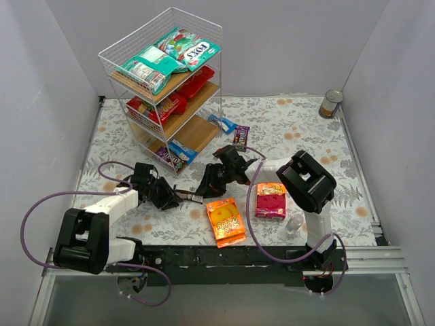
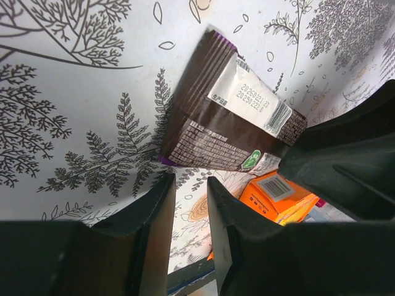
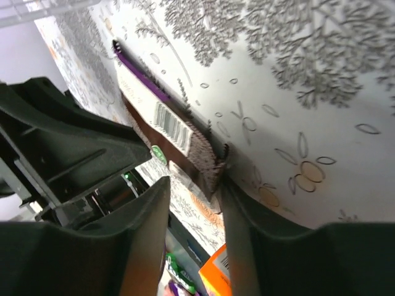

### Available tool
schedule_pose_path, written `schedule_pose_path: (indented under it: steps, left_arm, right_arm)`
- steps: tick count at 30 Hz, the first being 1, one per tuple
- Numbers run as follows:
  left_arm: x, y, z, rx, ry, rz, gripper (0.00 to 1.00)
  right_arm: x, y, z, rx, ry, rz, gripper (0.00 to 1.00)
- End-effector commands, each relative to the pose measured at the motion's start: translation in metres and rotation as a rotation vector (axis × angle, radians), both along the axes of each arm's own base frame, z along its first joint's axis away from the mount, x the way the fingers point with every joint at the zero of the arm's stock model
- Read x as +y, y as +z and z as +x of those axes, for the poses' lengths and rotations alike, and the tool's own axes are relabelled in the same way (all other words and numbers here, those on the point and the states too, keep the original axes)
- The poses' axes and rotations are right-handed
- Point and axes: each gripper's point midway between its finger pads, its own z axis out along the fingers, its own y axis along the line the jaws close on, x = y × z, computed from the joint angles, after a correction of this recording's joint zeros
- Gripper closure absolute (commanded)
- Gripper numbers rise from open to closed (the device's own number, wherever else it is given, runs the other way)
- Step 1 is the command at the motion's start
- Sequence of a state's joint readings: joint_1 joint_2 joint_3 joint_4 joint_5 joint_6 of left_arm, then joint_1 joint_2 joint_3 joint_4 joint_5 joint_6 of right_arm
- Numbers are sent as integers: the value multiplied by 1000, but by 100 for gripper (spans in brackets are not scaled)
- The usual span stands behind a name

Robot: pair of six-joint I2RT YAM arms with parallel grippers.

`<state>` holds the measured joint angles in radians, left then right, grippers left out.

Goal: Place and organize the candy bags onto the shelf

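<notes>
Converging on the brown packet (image 2: pixel 228 126), both grippers are standing narrowly parted, holding nothing; next, 1 must pinch it.

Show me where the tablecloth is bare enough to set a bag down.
Free: the far right stretch between the tin can and the pink-orange bag; also the left strip beside the shelf. Crowded: the near centre, where both pincers meet at the brown pack beside the orange bag.

One three-tier shelf (image 1: pixel 204 81), two teal-green bags (image 1: pixel 190 46), one orange bag (image 1: pixel 225 221), one pink-orange bag (image 1: pixel 270 200), one silver tin can (image 1: pixel 331 104).
</notes>
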<state>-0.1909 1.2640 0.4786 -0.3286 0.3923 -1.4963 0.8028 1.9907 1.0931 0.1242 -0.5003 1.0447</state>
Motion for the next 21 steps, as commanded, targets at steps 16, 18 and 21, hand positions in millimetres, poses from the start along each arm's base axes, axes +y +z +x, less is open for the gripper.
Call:
schedule_pose_path:
  steps: [16, 18, 21]
  left_arm:
    - [7, 14, 2, -62, 1, 34, 70]
    - [8, 15, 3, -67, 7, 40, 69]
    - [9, 17, 5, -79, 12, 47, 69]
  right_arm:
    - [-18, 4, 34, -161, -88, -116, 99]
    - [-23, 20, 44, -227, -96, -121, 99]
    - [-36, 44, 54, -313, -99, -127, 99]
